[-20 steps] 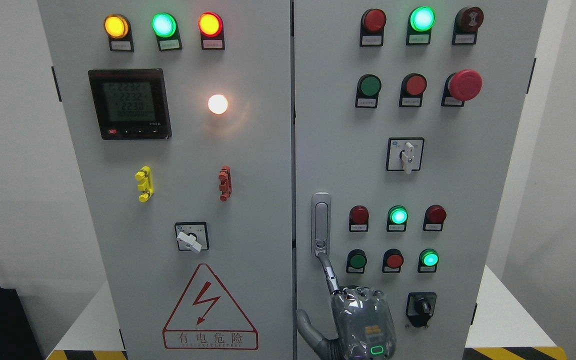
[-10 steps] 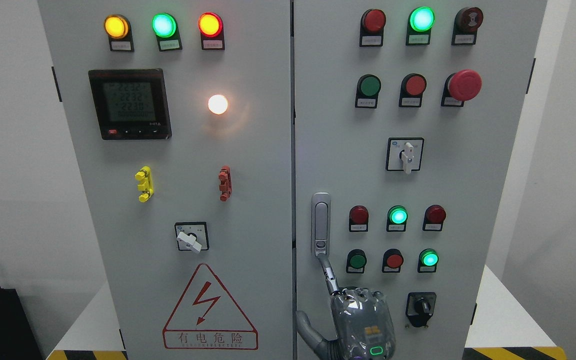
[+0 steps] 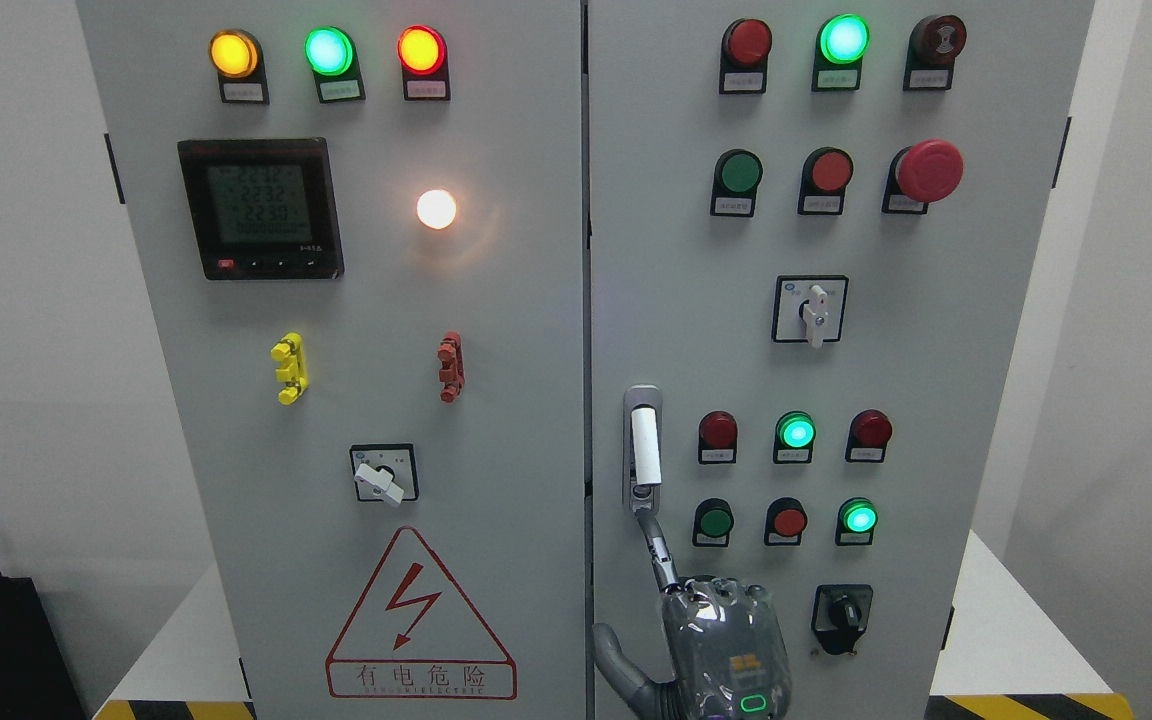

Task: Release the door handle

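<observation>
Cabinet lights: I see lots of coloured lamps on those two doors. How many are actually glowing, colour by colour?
Green lights: 4
Yellow light: 1
Orange-red light: 1
White light: 1
Total: 7

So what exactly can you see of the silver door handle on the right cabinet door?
The silver metal door handle is a tall, narrow, round-ended plate on the left edge of the grey right cabinet door, left of the lower pushbuttons. Its lever looks bright white, seemingly popped out from the recess. A hand, rising from the bottom edge, points one extended finger at the handle's bottom end.
</observation>
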